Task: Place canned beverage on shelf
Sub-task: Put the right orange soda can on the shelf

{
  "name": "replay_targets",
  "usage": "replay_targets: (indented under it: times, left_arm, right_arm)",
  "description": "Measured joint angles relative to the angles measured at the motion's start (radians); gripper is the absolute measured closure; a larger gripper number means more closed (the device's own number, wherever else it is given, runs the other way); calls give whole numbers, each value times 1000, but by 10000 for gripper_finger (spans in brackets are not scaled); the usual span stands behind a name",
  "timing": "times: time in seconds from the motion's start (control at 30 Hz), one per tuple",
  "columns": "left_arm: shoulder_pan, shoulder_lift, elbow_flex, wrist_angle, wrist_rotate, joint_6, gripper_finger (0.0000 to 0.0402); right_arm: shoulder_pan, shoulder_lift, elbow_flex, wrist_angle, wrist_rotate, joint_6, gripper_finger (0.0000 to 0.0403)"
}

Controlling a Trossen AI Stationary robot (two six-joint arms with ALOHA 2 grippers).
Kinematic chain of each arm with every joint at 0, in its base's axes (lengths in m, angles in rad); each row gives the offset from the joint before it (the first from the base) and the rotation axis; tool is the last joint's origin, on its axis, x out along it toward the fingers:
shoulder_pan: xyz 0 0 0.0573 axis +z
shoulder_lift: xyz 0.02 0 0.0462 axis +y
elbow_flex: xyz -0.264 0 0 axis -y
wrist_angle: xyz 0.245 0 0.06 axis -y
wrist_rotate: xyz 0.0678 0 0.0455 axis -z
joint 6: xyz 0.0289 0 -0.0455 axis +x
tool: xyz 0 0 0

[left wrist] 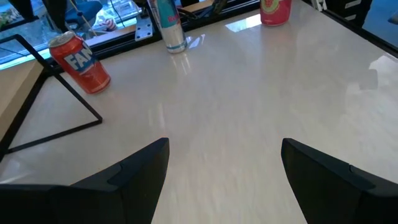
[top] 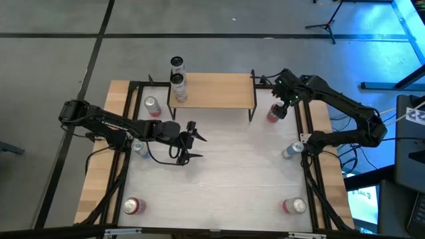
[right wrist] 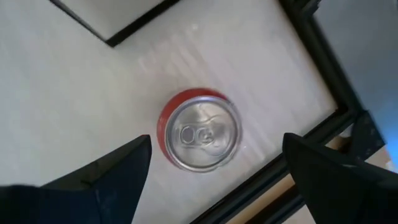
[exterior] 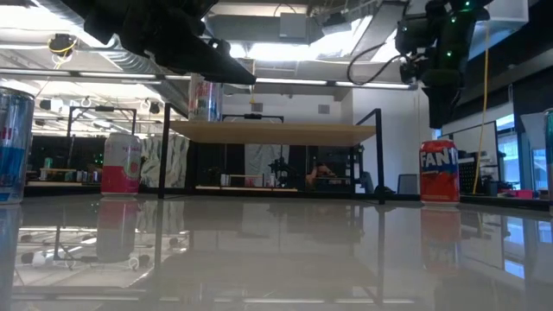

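Note:
The shelf is a light wooden board on thin black legs at the table's far middle, also in the low view. Two cans stand upright on its left end. An orange Fanta can stands upright on its base on the table just right of the shelf. My right gripper hangs open above that can, pointing steeply down. In the right wrist view its fingers stand apart on either side of the can's silver top, clear of it. My left gripper waits open over mid-table, holding nothing.
Other cans stand about: a pink one left of the shelf, blue ones at the left and right rails, red ones at the near corners. A black frame rail runs beside the Fanta can.

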Motion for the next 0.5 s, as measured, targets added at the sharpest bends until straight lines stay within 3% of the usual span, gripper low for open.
replay_targets:
  times: [0.33, 0.5]
  left_arm:
    - [0, 0, 0, 1, 0, -8, 101]
    - [0, 0, 0, 1, 0, -19, 101]
  right_arm:
    - [-1, 5, -49, 51, -31, 2, 42]
    - [-1, 30, -78, 88, 11, 1, 42]
